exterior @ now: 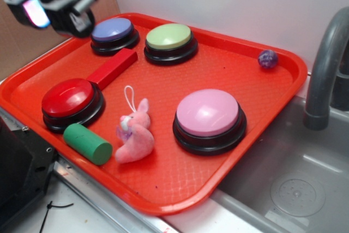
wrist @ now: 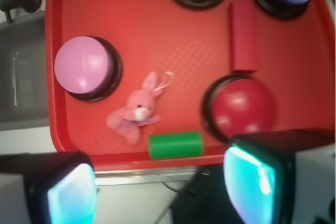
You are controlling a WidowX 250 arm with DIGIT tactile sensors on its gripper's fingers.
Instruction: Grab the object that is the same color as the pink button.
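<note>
On the red tray (exterior: 240, 64), pink bunny (exterior: 134, 132) beside pink button (exterior: 209, 114), hand (exterior: 52, 6) spread, raised well apart.

On the tray (exterior: 272, 99), the bunny (exterior: 135, 133) lies just left of the big button (exterior: 209, 119). A cylinder (exterior: 87, 143) sits left of the bunny; three buttons and a block (exterior: 113, 68) lie behind it.

A red tray (exterior: 283, 88) holds four buttons, a pink bunny (exterior: 135, 133), two blocks, and perhaps a purple ball (exterior: 268, 58).
</note>
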